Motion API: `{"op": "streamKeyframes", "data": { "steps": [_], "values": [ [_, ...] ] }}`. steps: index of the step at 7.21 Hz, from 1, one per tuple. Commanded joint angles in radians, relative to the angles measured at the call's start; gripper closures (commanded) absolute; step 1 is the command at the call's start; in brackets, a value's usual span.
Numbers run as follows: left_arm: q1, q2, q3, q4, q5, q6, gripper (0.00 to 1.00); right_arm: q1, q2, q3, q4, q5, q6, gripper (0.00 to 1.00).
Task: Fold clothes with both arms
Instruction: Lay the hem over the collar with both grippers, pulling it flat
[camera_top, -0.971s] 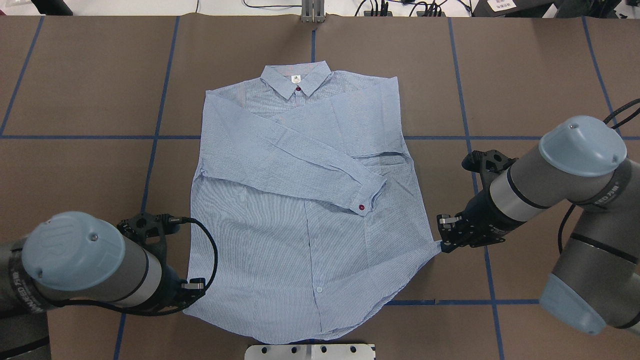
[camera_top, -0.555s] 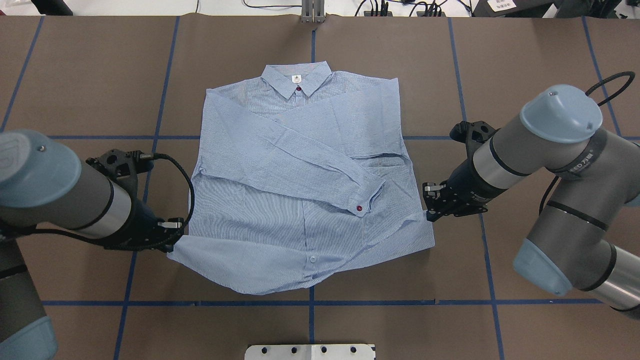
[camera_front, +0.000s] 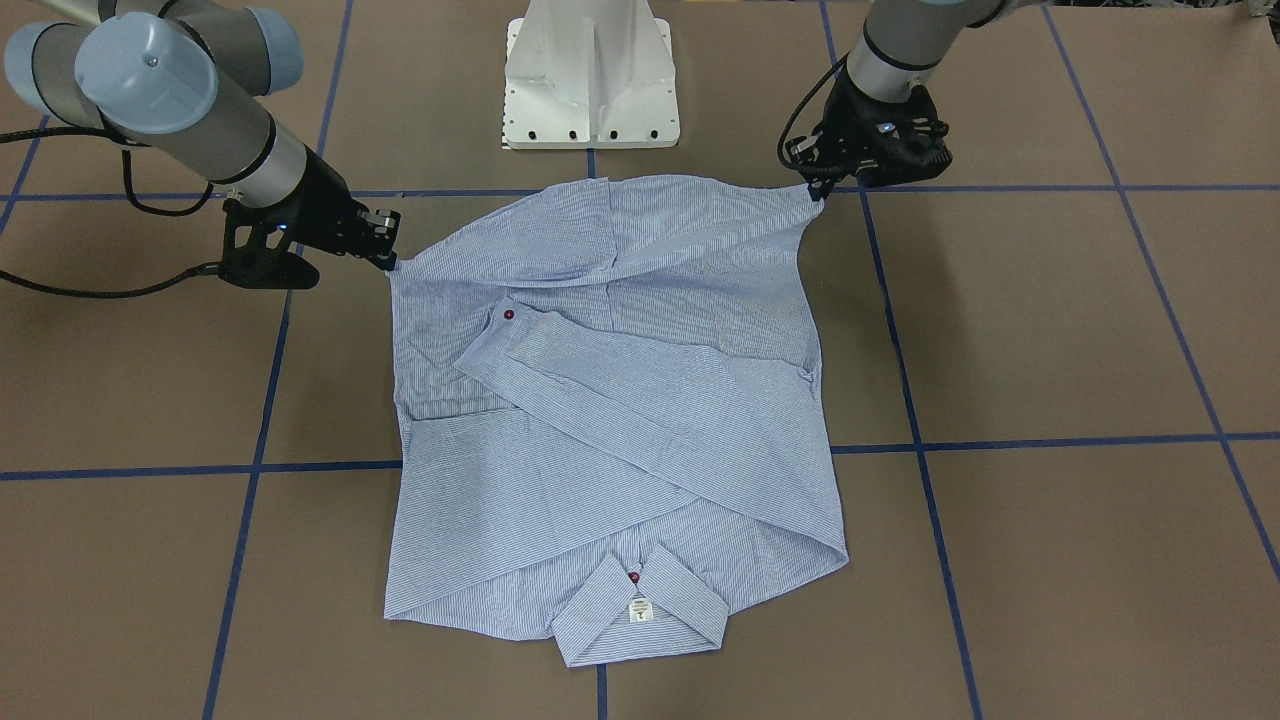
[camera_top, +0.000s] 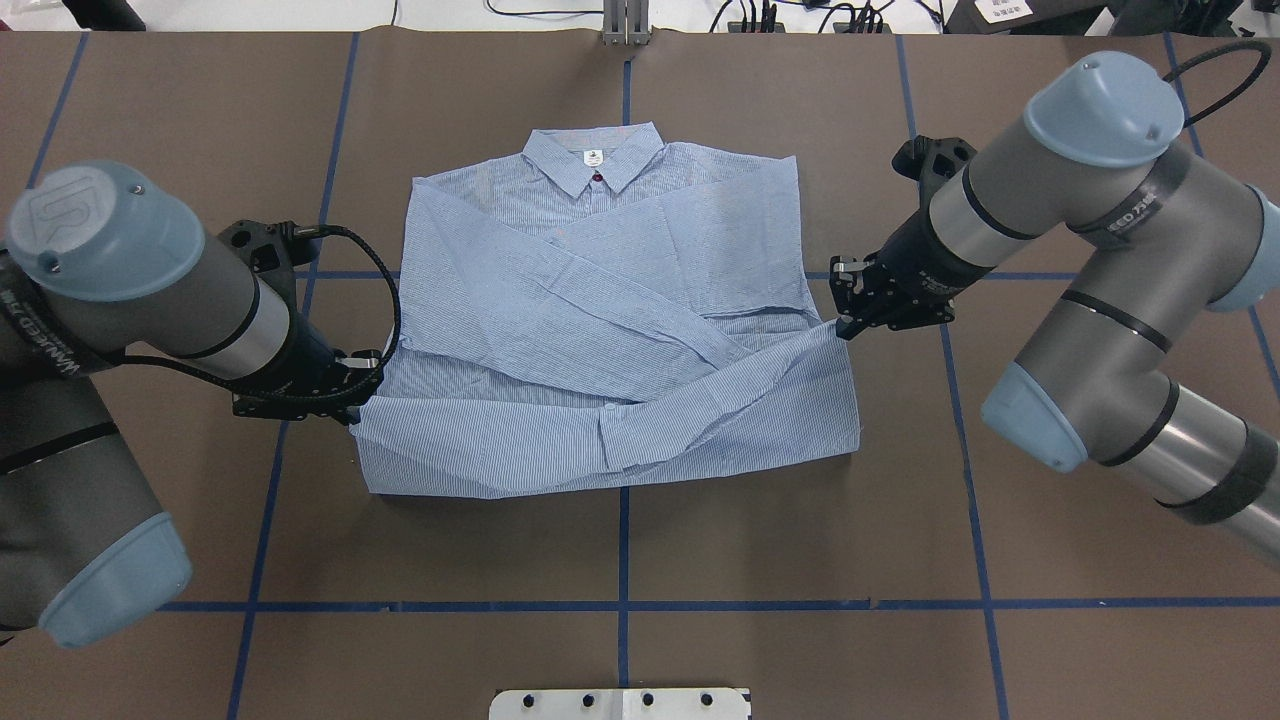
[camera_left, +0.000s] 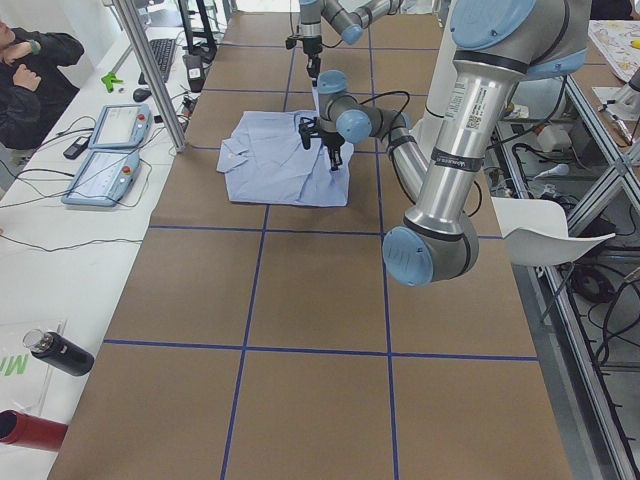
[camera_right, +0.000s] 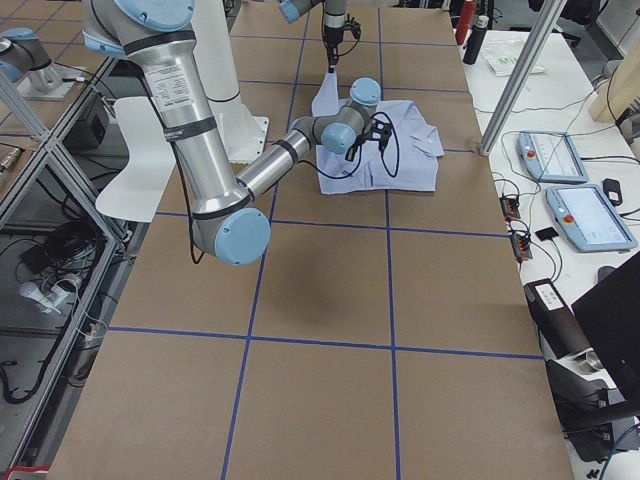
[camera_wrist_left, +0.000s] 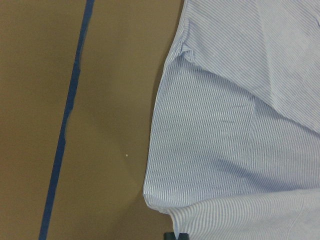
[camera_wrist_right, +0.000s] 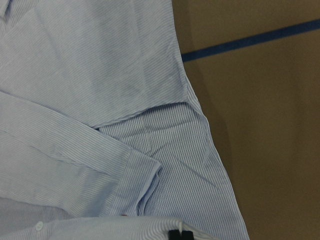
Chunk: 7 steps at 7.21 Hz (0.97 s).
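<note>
Looking from the front, I see the left gripper (camera_front: 815, 188) and right gripper (camera_front: 390, 262) each pinched onto a hem corner of the shirt (camera_front: 620, 420). Overhead — shirt spans between them, hem doubled over its lower front.

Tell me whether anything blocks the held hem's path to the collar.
Nothing foreign shows. The left end effector and right end effector grip the shirt by its hem corners; only its own crossed sleeves lie between hem and collar.

Striped blue shirt (camera_top: 620, 250), hem half-folded up.
Hem corners apparently pinched by left gripper (camera_top: 358, 404) and right gripper (camera_top: 842, 324).
</note>
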Motion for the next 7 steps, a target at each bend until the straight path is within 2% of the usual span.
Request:
{"op": "streamKeyframes", "data": {
  "steps": [1, 4, 5, 7],
  "values": [
    [-0.05, -0.023, 0.033, 0.001, 0.001, 0.018, 1.0, 0.051, 0.077, -0.103, 0.001, -0.002, -0.03, 1.0],
    [-0.164, -0.045, 0.09, -0.004, -0.005, 0.12, 1.0, 0.111, 0.12, -0.134, 0.001, -0.003, -0.031, 1.0],
    [-0.164, -0.098, 0.151, -0.008, -0.003, 0.12, 1.0, 0.132, 0.126, -0.137, 0.001, -0.003, -0.032, 1.0],
    [-0.187, -0.12, 0.29, -0.168, -0.003, 0.117, 1.0, 0.148, 0.239, -0.264, 0.003, -0.012, -0.032, 1.0]
  ]
}}
